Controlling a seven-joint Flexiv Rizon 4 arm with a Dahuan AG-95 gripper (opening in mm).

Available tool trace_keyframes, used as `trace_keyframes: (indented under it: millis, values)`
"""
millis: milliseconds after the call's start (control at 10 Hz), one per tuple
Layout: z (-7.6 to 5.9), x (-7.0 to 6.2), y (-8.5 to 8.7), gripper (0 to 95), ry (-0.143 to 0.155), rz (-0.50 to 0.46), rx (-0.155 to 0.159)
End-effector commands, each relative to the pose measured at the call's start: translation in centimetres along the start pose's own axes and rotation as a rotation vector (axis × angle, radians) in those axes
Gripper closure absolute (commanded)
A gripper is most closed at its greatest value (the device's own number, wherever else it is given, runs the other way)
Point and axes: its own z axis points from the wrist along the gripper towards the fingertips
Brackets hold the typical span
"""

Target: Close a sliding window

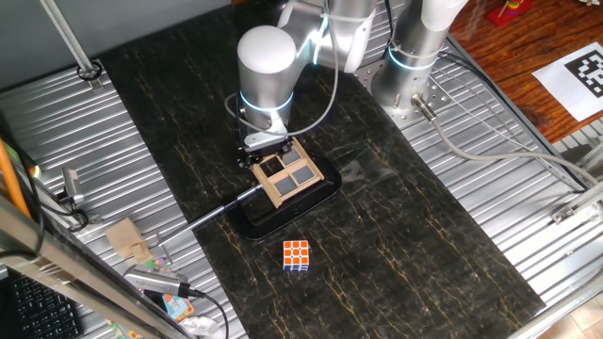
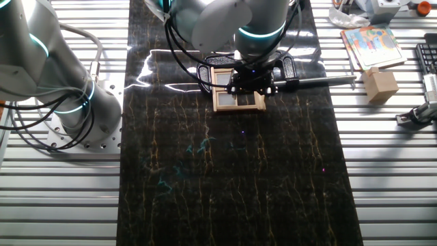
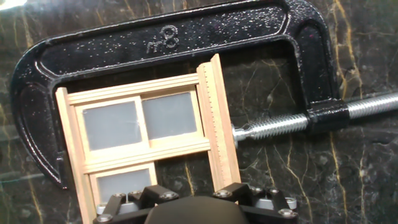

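The sliding window point(image 3: 149, 143) is a small light-tan wooden frame with grey panes, lying flat and held in a black C-clamp point(image 3: 174, 37). At its lower right a gap in the frame shows the dark table. My gripper point(image 3: 198, 190) hangs right over the window's near edge. Its two black fingers point(image 3: 239, 190) stand apart with nothing between them, the right one by the frame's right stile. In one fixed view the gripper point(image 1: 267, 148) sits at the far end of the window point(image 1: 290, 172). In the other fixed view it point(image 2: 251, 85) covers part of the window point(image 2: 235, 101).
The clamp's threaded screw point(image 3: 373, 106) sticks out to the right of the window. An orange-and-white puzzle cube point(image 1: 296, 254) lies in front of the clamp point(image 1: 283, 221). A wooden block point(image 2: 380, 85) and a book point(image 2: 372, 42) lie on the slatted metal beside the dark mat.
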Motion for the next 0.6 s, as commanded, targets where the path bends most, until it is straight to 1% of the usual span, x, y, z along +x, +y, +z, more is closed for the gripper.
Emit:
trace_keyframes:
  millis: [100,300,600]
  values:
    - [0.38,-0.01,-0.06,0.0,-0.003,-0.008,0.005]
    - [0.29,-0.02,-0.04,0.0,-0.001,-0.01,0.01]
    - [0.6,0.0,-0.1,0.0,-0.002,-0.009,0.014]
